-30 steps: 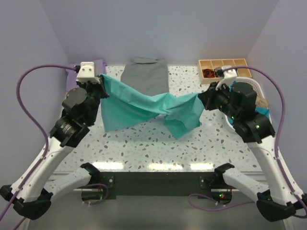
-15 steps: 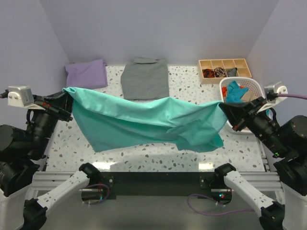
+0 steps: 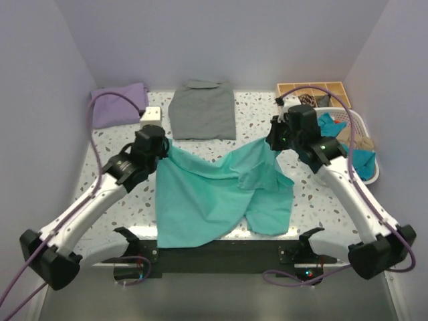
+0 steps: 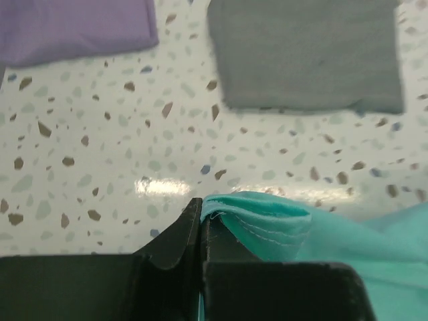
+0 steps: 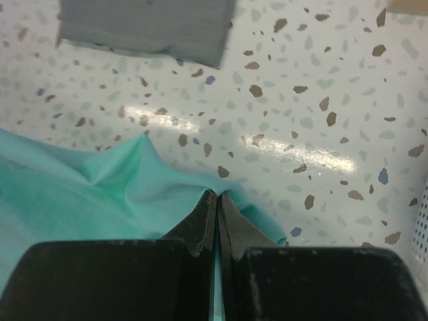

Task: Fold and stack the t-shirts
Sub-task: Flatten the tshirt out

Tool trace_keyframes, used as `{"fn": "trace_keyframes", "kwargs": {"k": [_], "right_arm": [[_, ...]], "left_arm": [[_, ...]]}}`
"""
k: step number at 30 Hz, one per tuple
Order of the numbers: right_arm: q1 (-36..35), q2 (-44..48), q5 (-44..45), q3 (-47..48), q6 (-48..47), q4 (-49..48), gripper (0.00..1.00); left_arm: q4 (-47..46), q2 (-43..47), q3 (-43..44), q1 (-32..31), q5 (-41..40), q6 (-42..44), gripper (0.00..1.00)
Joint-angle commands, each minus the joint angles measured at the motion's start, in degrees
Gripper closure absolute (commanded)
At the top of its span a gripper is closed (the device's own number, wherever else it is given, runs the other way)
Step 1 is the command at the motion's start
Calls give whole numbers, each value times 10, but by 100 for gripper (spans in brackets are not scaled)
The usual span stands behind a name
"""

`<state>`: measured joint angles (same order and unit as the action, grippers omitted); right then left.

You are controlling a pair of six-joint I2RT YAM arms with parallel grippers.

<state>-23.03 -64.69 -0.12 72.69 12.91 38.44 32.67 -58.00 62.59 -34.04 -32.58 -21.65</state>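
Note:
The turquoise-green t-shirt [image 3: 217,194] hangs between my two grippers, and its lower part drapes over the table's near edge. My left gripper [image 3: 162,145] is shut on its left corner, with a hemmed fold of the shirt [image 4: 267,224] at the fingertips. My right gripper [image 3: 273,142] is shut on its right corner, and the shirt [image 5: 93,194] bunches there above the table. The lavender-purple t-shirt [image 3: 119,104] lies folded at the back left, and it also shows in the left wrist view [image 4: 73,27]. A grey folded shirt [image 3: 202,110] lies at the back centre.
A white basket [image 3: 364,130] with turquoise cloth inside stands at the right edge. A wooden compartment box [image 3: 313,93] sits at the back right. A small white camera housing sits on my left gripper, near the lavender-purple shirt. Walls close in the left, back and right sides.
Both arms have come down over the table from raised positions. The turquoise shirt went from stretched taut to slack, and now drapes down over the near edge.

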Motion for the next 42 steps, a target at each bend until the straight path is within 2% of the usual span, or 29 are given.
{"fn": "trace_keyframes", "kwargs": {"k": [1, 5, 6, 7, 9, 11, 12, 13, 15, 19, 22, 23, 27, 34, 42], "right_arm": [[4, -77, 110, -35, -20, -109, 100], [18, -219, 156, -11, -24, -136, 98], [24, -237, 157, 9, -24, -140, 64], [26, -256, 166, 23, -26, -130, 51], [27, -273, 185, 36, -26, -117, 28], [32, -267, 200, 33, -23, -115, 20], [41, -259, 194, 29, -18, -110, 19], [49, -256, 179, 20, -5, -105, 20], [61, -248, 126, 5, 11, -92, 20], [62, -225, 4, -76, 35, -123, 28], [62, -228, -21, -125, 62, -147, 34], [66, -231, -33, -135, 68, -157, 39], [76, -244, -73, -184, 96, -212, 44], [95, -291, -128, -204, 125, -265, 52], [98, -334, -133, -185, 132, -273, 61]], "left_arm": [[-96, -81, -63, 36, -75, -36, 100], [-154, -156, -89, 102, -73, -37, 100], [-160, -166, -89, 121, -76, -26, 100], [-160, -180, -83, 130, -82, -26, 100], [-166, -186, -71, 144, -71, -18, 100], [-193, -179, -76, 145, -46, -9, 100], [-204, -175, -88, 145, -36, 0, 93], [-213, -174, -91, 145, -23, 3, 92], [-217, -178, -91, 145, -15, 10, 97], [-216, -191, -89, 145, -1, 9, 97], [-216, -197, -90, 145, 8, 5, 99], [-215, -200, -90, 145, 9, 6, 99], [-209, -200, -90, 145, 12, 6, 99], [-207, -198, -87, 145, 13, 7, 99], [-197, -198, -83, 145, 2, 10, 99]]}}
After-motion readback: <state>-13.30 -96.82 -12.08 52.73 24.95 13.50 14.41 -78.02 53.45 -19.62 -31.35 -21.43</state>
